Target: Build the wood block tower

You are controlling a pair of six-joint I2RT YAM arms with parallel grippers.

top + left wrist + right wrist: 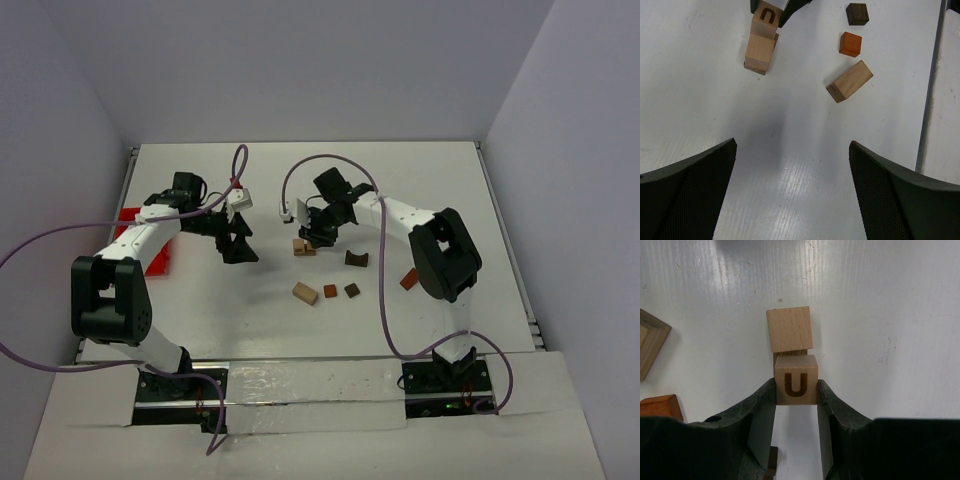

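My right gripper (796, 386) is shut on a light tan cube marked with a dark U (796, 380). It holds the cube right at the top of the wood block tower (302, 247), a short stack of tan blocks (760, 50). Whether the cube rests on the stack I cannot tell. In the left wrist view the U cube (766, 16) shows between dark fingers (790, 7). My left gripper (792, 145) hangs open over bare table to the left of the stack (240, 240), holding nothing.
Loose pieces lie in front of the tower: a tan block (305, 293), a reddish cube (330, 292), a dark cube (352, 290), a dark arch piece (356, 259) and a reddish block (408, 279) beside the right arm. A red bin (155, 255) sits at the left edge.
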